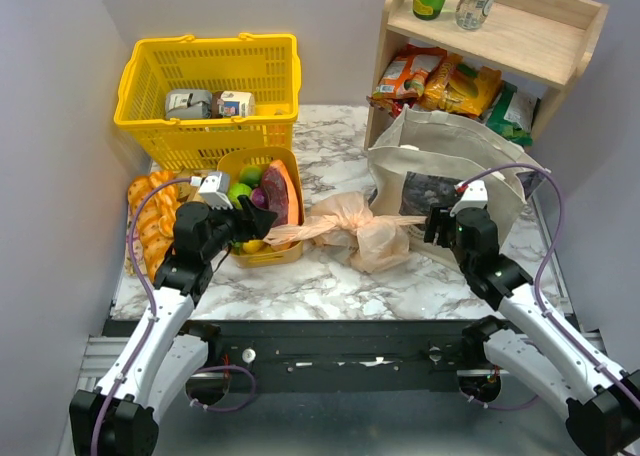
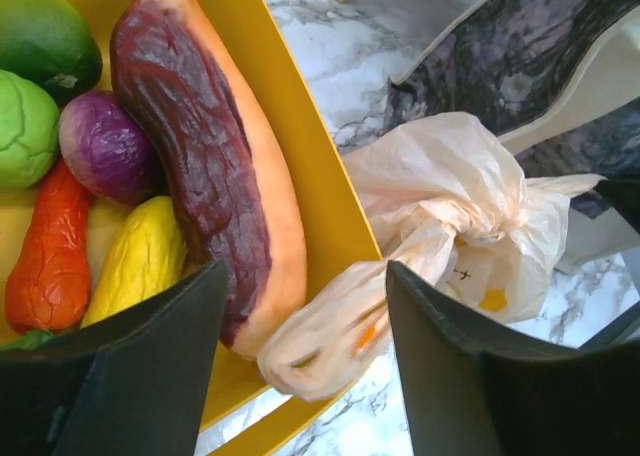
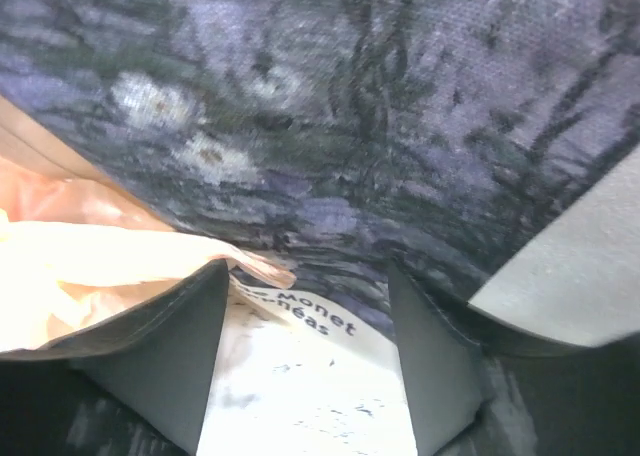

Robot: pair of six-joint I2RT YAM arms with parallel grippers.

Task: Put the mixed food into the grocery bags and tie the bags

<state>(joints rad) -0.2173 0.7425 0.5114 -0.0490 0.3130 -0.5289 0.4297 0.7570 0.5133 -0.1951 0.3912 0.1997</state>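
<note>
Left wrist view shows the left gripper [image 2: 305,286] with fingers spread and clamping nothing, while one twisted tail of the peach plastic bag [image 2: 450,206] lies loose in the gap between them, over the rim of the yellow tray [image 2: 300,166] where the red-brown long slice [image 2: 200,156] lies. Seen from above, the bag rests on the marble table [image 1: 330,276] with its long axis left to right, one tail toward each arm. The right gripper [image 3: 305,276] is released too, facing the print of the canvas tote [image 3: 350,126], with the other tail just beside one finger, so I judge each arm is nearest to its own tail.
</note>
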